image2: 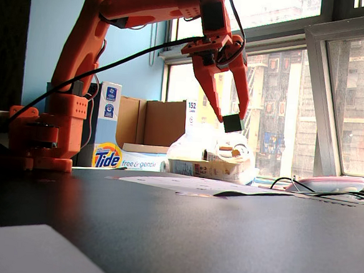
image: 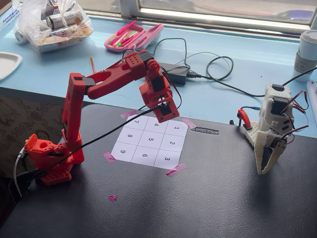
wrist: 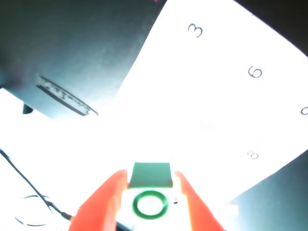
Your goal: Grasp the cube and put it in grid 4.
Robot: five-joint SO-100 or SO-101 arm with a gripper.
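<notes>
Wrist view, bottom centre: end effector [wrist: 150,192] clamped on the cube [wrist: 150,185], lifted clear above the bench [image: 223,198]. Left: lowering into grid 4 [image: 156,125], then release.

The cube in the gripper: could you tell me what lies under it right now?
The cube, pinched in the gripper, hangs in the air over the numbered sheet. Which cell lies directly beneath cannot be told; the wrist view is washed out there.
</notes>
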